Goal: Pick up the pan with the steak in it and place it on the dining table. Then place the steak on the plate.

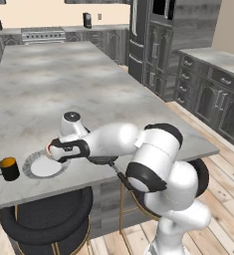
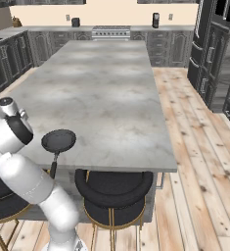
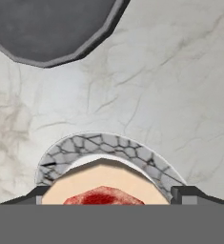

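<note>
Steak (image 3: 103, 188) sitting between your gripper (image 3: 112, 194)'s wide-spread fingertips (image 3: 186, 193), whether gripped you cannot tell, lying over the plate (image 3: 108, 147) on the dining table (image 1: 54, 84), pan (image 2: 58, 140) resting empty nearby at the table's edge, mug (image 1: 8, 169) standing beside the plate.

Red steak (image 3: 104, 194) with pale tan rim, grey crackle-rimmed white plate (image 3: 108, 147), black pan (image 2: 58, 140), grey-white marbled table (image 1: 49, 89)

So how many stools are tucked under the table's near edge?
2: one stool sits under the table below the plate and mug; a second stool sits further right, near the pan. The arm may hide others.
</note>
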### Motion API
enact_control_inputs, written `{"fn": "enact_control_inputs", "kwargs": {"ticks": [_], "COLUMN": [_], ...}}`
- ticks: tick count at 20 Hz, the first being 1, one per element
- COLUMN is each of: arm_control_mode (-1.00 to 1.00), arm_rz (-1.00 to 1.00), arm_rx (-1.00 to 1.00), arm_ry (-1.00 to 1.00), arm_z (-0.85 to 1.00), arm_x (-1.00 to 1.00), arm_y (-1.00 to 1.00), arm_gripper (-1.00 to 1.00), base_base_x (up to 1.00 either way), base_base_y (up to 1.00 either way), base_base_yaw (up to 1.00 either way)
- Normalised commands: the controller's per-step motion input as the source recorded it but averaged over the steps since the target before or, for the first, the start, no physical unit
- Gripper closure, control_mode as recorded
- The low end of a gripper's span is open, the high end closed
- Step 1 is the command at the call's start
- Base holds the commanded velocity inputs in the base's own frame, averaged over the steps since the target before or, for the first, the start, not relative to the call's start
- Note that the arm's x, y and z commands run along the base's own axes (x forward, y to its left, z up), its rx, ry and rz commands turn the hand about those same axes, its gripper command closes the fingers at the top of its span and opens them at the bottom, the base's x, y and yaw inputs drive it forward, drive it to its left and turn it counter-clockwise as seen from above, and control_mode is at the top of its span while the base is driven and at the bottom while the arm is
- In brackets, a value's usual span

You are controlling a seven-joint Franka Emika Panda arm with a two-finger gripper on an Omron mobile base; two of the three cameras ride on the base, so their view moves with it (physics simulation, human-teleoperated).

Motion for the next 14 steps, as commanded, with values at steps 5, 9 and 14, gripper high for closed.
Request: {"fn": "enact_control_inputs", "kwargs": {"ticks": [5,9,14], "arm_control_mode": [-1.0,-1.0,-1.0], "arm_rz": [-0.04,-0.05,0.0], "arm_rx": [0.0,0.0,-0.02], "arm_ry": [0.02,0.03,0.01], "arm_z": [-0.11,-0.08,-0.03], "arm_x": [0.04,0.02,0.03], "arm_y": [0.43,0.29,0.05], "arm_gripper": [1.0,1.0,1.0], "base_base_x": [0.0,0.0,0.0], "base_base_y": [0.0,0.0,0.0], "base_base_yaw": [0.0,0.0,0.0]}}
